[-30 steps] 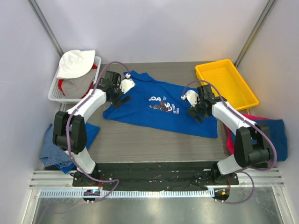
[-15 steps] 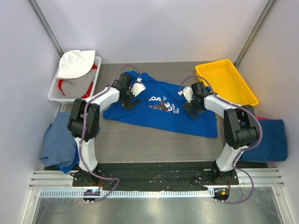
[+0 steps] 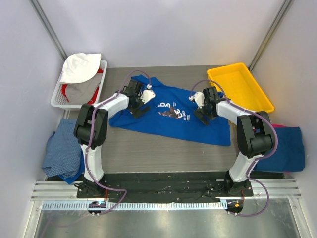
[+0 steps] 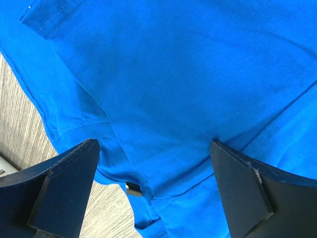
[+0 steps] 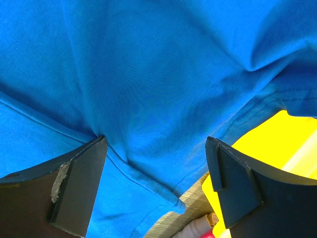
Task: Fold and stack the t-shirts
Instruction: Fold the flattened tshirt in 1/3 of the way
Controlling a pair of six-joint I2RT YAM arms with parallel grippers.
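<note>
A royal blue t-shirt [image 3: 173, 119] with a white-and-brown chest print [image 3: 171, 111] lies spread face up on the table. My left gripper [image 3: 139, 110] hovers open over its left shoulder area. In the left wrist view blue cloth [image 4: 188, 79] fills the space between the wide-apart fingers [image 4: 64, 193] of the left gripper [image 4: 153, 191]. My right gripper [image 3: 204, 117] stands open over the shirt's right side. In the right wrist view the right gripper [image 5: 156, 183] straddles a hem fold [image 5: 148, 183]. Neither holds anything.
A yellow tray [image 3: 240, 89] sits at the back right, also seen as yellow tray [image 5: 277, 144]. A white basket [image 3: 57, 101] with pale cloth stands at the back left. Blue cloth [image 3: 62, 153] lies off the left edge. A plain blue shirt [image 3: 287, 146] and pink cloth [image 3: 279, 126] lie right.
Both arms swung inward over the blue shirt: the left gripper moved right off the sleeve, and the right gripper moved slightly left and back. Both stayed open.
</note>
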